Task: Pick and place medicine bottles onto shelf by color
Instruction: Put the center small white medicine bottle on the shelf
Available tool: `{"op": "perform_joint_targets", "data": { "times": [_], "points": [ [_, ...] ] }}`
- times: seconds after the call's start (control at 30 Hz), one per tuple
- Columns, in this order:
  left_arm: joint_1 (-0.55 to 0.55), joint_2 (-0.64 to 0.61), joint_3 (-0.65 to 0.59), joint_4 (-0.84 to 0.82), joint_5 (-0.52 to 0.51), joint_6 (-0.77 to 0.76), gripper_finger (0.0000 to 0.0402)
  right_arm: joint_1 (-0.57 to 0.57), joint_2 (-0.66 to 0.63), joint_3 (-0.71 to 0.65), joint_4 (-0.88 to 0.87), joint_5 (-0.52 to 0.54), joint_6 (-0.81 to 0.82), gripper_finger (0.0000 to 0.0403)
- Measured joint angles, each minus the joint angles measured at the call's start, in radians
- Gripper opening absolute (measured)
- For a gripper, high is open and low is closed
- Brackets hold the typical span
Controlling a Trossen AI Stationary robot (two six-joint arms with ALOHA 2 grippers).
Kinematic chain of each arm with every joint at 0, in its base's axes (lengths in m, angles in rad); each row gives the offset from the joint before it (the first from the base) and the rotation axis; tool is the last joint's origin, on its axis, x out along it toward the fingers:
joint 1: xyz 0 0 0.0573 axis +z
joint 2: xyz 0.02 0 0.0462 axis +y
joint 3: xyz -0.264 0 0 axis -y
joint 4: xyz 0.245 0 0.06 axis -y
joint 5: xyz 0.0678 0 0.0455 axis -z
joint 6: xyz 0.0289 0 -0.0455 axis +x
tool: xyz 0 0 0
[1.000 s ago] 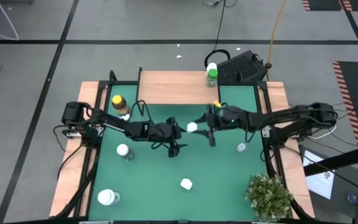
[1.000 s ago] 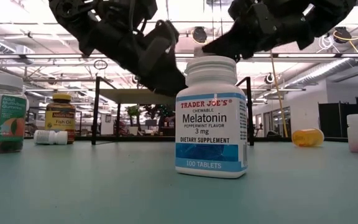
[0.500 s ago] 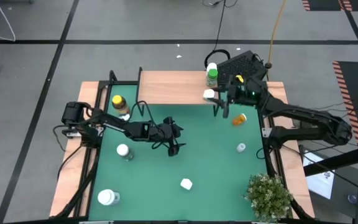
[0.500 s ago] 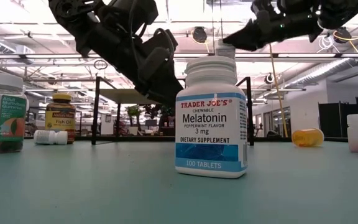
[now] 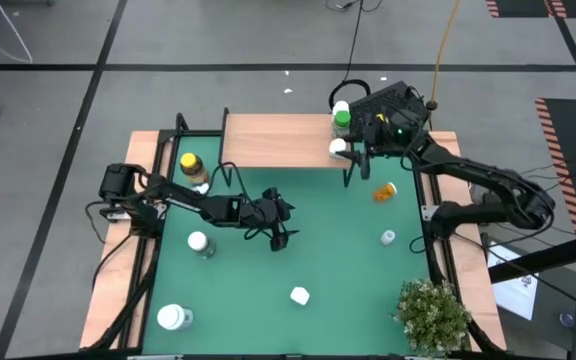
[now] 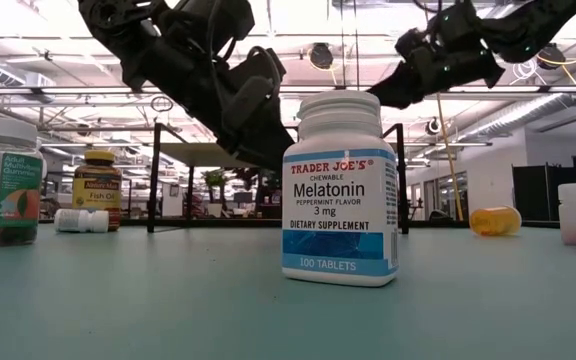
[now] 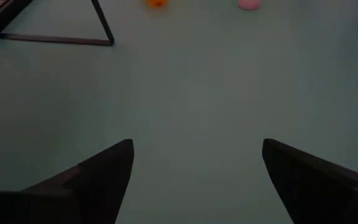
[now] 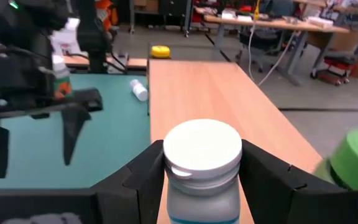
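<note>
My right gripper (image 5: 342, 151) is shut on a white-capped medicine bottle (image 8: 202, 148) over the right end of the light-wood shelf (image 5: 273, 140). A green-capped bottle (image 5: 341, 122) stands close beside it on the shelf, and a white one (image 5: 340, 106) stands just behind that. My left gripper (image 5: 284, 239) hovers open over the middle of the green mat, nothing between its fingers (image 7: 104, 174). An amber bottle with a yellow cap (image 5: 190, 163) stands just left of the shelf. My right gripper pinches the white bottle between its two fingers (image 8: 143, 177), which lie on opposite sides of its body just under the cap (image 8: 175, 198). They reach in nearly level from the table's right. The bottle stands upright, cap up; whether its base touches the shelf board I cannot tell.
An orange bottle (image 5: 384, 190) lies on the mat near the shelf's right legs, with a small white one (image 5: 388, 237) nearer. More white bottles (image 5: 199, 242) (image 5: 173, 317) (image 5: 299, 295) are spread over the mat. A potted plant (image 5: 433, 315) fills the near right corner.
My right gripper has carried the white bottle from over the middle of the mat toward the far edge, swinging right and rising a little. It now holds the bottle over the shelf's right end beside the green-capped bottle. The bottle has stayed upright.
</note>
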Motion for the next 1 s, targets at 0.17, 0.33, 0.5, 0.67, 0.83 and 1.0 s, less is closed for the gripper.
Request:
{"op": "perform_joint_targets", "data": {
  "times": [0.17, 0.33, 0.5, 0.67, 0.83, 1.0],
  "points": [
    [-0.007, 0.0, 0.0, -0.009, 0.0, -0.012, 0.0356, -0.029, 0.024, 0.0, 0.009, -0.003, -0.023, 0.0174],
    [-0.006, 0.0, 0.0, -0.029, 0.0, -0.029, 0.0356, -0.059, 0.026, 0.0, 0.01, -0.066, -0.008, 0.0183],
    [-0.006, 0.0, 0.0, -0.029, 0.0, -0.039, 0.0356, -0.082, 0.027, 0.0, 0.01, -0.072, -0.015, 0.0192],
    [-0.003, 0.0, 0.0, -0.031, 0.0, -0.068, 0.0356, -0.088, 0.027, 0.0, 0.024, -0.072, -0.028, 0.0202],
    [-0.001, 0.0, 0.0, -0.04, -0.002, -0.075, 0.0356, -0.088, 0.027, 0.0, 0.026, -0.072, -0.045, 0.021],
    [-0.002, 0.0, 0.0, -0.055, -0.002, -0.077, 0.0356, -0.088, 0.027, 0.0, 0.026, -0.072, -0.047, 0.0212]
  ]
}}
